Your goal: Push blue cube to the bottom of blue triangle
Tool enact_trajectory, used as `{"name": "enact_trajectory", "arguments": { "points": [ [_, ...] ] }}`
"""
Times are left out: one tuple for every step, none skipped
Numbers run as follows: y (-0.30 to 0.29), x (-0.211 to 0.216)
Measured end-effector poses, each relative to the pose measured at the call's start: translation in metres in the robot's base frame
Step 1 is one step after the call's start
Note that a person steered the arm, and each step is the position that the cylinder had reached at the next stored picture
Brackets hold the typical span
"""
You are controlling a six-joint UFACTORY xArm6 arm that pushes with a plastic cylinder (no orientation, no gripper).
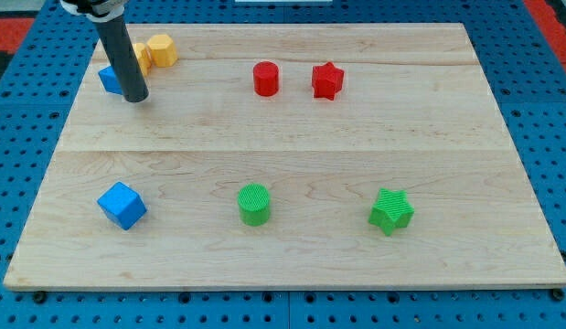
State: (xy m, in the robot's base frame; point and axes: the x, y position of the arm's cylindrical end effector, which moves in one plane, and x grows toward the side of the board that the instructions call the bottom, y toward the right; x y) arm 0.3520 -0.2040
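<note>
The blue cube sits near the view's bottom left of the wooden board. The blue triangle lies at the view's top left, partly hidden behind my rod. My tip rests on the board just right of and slightly below the blue triangle, touching or nearly touching it. The blue cube is far below the tip, toward the view's bottom.
Two yellow blocks sit at the view's top left, one partly hidden behind the rod. A red cylinder and red star are at the top middle. A green cylinder and green star are along the bottom.
</note>
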Motion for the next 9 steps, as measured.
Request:
{"name": "enact_trajectory", "arguments": {
  "points": [
    [0.002,0.078],
    [0.051,0.134],
    [0.062,0.164],
    [0.089,0.201],
    [0.076,0.213],
    [0.031,0.208],
    [0.010,0.202],
    [0.003,0.183],
    [0.000,0.183]
  ]
}}
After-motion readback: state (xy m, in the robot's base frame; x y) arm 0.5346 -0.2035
